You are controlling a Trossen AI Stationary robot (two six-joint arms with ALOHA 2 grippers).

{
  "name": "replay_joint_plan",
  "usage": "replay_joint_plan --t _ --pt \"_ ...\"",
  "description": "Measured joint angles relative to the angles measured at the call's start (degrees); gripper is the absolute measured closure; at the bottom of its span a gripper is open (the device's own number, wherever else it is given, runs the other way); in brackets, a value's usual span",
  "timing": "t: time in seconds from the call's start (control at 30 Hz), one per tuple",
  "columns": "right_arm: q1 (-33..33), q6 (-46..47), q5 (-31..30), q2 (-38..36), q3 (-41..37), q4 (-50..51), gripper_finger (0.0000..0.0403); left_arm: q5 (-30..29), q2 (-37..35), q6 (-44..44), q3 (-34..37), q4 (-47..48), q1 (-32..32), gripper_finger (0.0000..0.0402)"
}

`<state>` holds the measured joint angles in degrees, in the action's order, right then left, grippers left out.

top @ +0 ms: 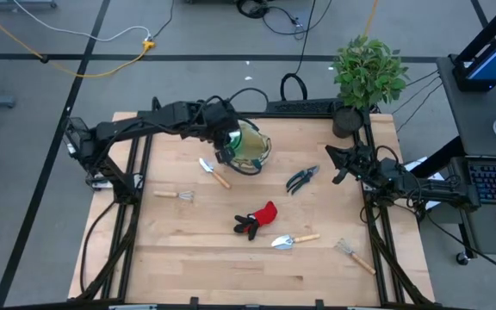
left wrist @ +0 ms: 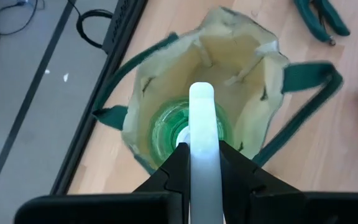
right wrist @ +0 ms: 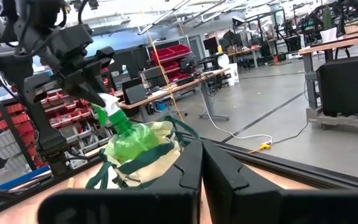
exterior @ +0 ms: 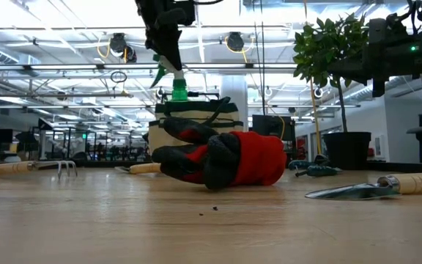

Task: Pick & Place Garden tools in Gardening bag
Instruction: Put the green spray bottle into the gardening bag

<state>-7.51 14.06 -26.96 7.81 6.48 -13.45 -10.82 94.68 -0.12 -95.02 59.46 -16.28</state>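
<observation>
Spray bottle (left wrist: 194, 127) in left hand (left wrist: 201, 155), inside bag rim (left wrist: 166, 50)

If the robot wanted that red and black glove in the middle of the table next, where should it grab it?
Probably the red cuff end of the glove, coming straight down from above. The glove lies flat and alone on the table, and the cuff is one broad bunched part, while the black finger end is floppy and splayed. The right gripper waits at the table's right edge, so it seems freer.

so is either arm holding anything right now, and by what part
The left gripper holds the green spray bottle by its white nozzle head, over the open bag. The right gripper is shut and empty.
</observation>
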Motion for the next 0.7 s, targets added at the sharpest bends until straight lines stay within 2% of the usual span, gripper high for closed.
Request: replay_joint_plan --t 0.43,0.7 --pt "0.00 -0.24 0.00 -0.02 0.00 0.03 0.0399 2.35 4.74 0.22 -0.01 0.48 -2.42 0.0347" --pt "0.00 -0.24 -0.02 -0.02 0.00 0.02 0.0399 0.76 5.02 0.02 -0.01 0.43 -2.46 0.0267"
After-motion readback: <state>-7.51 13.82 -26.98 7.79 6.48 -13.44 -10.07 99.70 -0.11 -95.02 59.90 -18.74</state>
